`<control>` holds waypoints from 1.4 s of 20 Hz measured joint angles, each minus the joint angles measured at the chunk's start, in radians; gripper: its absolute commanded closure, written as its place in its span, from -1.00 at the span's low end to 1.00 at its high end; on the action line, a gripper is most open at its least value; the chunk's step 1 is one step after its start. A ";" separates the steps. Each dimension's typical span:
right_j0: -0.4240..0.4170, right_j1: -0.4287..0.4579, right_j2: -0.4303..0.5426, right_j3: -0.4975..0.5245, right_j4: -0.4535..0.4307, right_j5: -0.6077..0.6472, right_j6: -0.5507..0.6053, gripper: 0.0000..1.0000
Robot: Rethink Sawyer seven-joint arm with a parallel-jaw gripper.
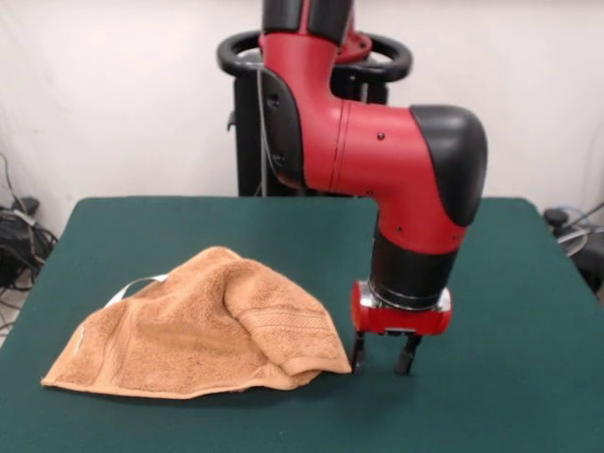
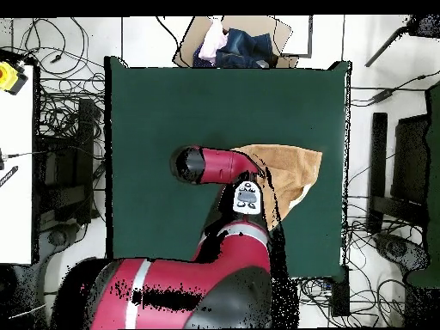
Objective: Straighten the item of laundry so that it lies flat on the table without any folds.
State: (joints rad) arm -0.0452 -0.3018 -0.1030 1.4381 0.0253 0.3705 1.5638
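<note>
The towel [image 1: 193, 326] is seen bunched and folded over on itself on the green table [image 1: 491, 283], its long axis running roughly from 9 to 3 o'clock across the front view. A folded corner with a woven band is pointed toward 3 o'clock, and just beyond that corner the gripper [image 1: 383, 360] is held low. Its two fingers are spread wide and nothing is pinched between them; whether the tips touch the cloth of the table cannot be told.

From the gripper, the towel lies at 9 o'clock in the front view — the nearest part being the folded corner, just beside the left-hand finger. That corner is judged to be what any coming grasp would turn on, since the fold must be drawn outward for the towel to lie flat.

In the overhead view the gripper is hidden beneath the arm [image 2: 215, 165], and only part of the towel [image 2: 292, 168] is shown at 3 o'clock of the arm's elbow — well inside the table's edges. A white strip at the towel's far edge is shown both from the front and from overhead.
</note>
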 measured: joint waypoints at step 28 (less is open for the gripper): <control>0.118 0.054 -0.144 -0.036 0.134 0.003 0.000 -1.00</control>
State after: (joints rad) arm 0.0727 -0.2477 -0.2467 1.4022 0.1595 0.3738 1.5638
